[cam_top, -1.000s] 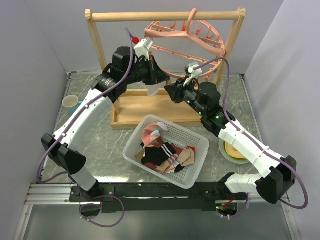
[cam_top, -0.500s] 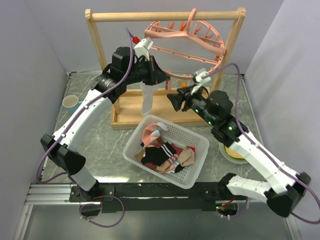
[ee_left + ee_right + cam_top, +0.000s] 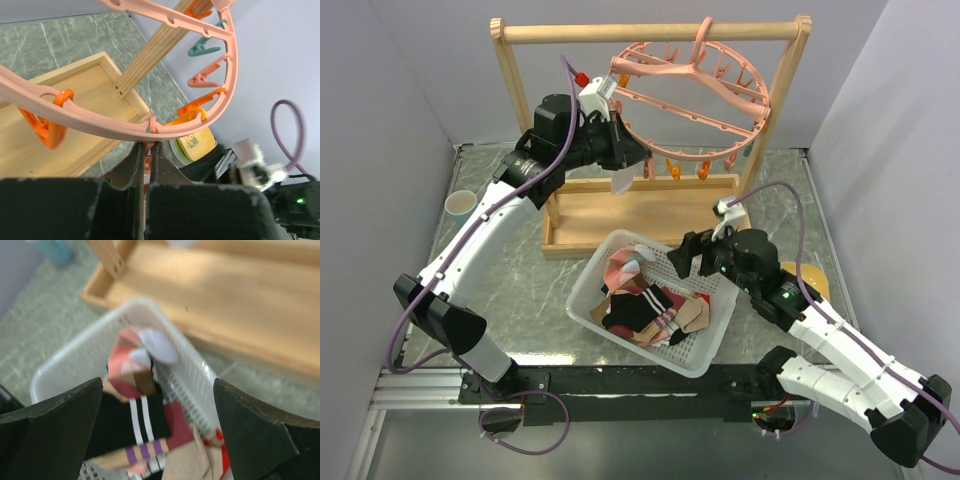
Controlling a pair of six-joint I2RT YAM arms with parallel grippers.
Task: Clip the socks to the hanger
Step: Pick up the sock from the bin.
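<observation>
The salmon-pink ring hanger (image 3: 692, 78) hangs by its hook from the wooden rack, with orange clips (image 3: 675, 170) dangling from its near rim. My left gripper (image 3: 626, 152) is shut at that rim (image 3: 100, 131), its fingertips (image 3: 147, 148) pinching a reddish clip just under the ring. A white sock (image 3: 623, 183) hangs below it. My right gripper (image 3: 688, 264) stands wide open over the basket, holding nothing (image 3: 160, 432). Below it lie several socks (image 3: 645, 305): a black one with white stripes (image 3: 135, 422), a pink striped one (image 3: 127, 362) and a tan one (image 3: 200, 460).
The wooden rack (image 3: 650, 33) stands on a wooden tray base (image 3: 620, 215) at the back. The white mesh basket (image 3: 712, 352) sits in front of it. A blue cup (image 3: 460, 205) stands at the left and a yellow-green bowl (image 3: 815, 285) at the right.
My right arm has pulled back from the hanger and come down over the basket, its jaws opening wide. My left gripper has stayed shut at the ring, and the ring has tipped.
</observation>
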